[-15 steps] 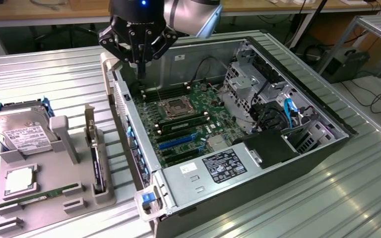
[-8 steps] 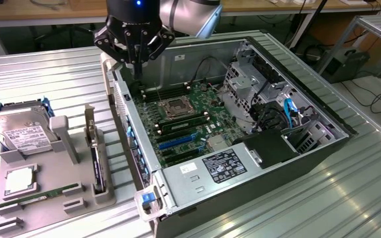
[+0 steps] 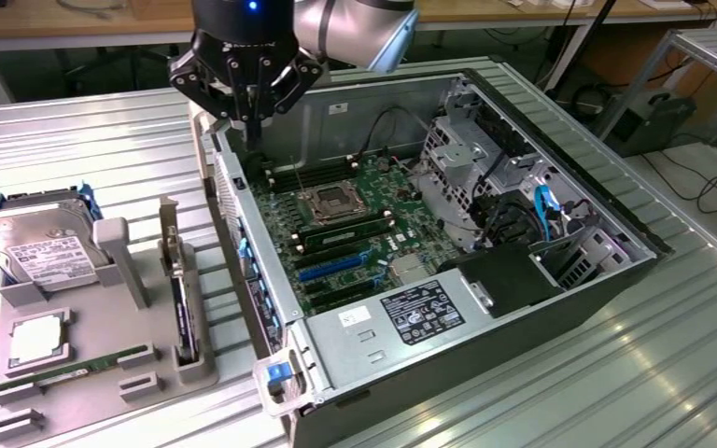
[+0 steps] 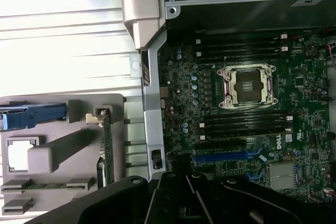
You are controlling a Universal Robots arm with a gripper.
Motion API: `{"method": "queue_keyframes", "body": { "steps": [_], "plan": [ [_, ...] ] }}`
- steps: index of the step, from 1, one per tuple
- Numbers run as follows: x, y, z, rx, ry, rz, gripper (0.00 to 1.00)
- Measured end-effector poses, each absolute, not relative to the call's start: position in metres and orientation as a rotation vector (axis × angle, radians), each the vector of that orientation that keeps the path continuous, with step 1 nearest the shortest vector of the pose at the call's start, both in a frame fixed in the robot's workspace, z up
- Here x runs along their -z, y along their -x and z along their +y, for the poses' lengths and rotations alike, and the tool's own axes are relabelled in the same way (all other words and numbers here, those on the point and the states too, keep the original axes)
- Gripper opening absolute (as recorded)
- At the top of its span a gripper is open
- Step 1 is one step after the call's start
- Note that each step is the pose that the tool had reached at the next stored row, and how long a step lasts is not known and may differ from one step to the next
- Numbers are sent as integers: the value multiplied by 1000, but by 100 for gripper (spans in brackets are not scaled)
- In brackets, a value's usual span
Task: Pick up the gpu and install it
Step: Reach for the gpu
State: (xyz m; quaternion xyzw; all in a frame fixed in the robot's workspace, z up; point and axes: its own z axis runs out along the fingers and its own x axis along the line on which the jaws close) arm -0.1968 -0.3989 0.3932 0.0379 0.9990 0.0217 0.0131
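End effector [image 3: 249, 123] hangs pinched together, empty, over the case [image 3: 346, 112] corner. Gpu [image 3: 182, 299] sits in the holder [image 3: 97, 373] well off from it, so pickup's not started. Grabbing needs it spread apart.

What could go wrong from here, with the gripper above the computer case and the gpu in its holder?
The gripper is shut; it would likely have to open to straddle the gpu, which stands on edge in the gray holder. The gpu sits close beside the case wall, so a descent there might clip that wall.
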Motion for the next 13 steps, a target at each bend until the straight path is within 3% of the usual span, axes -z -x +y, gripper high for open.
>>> {"method": "queue_keyframes", "body": {
  "steps": [13],
  "plan": [
    [-393,203,-399,-68,-118,3113,11]
  ]
}}
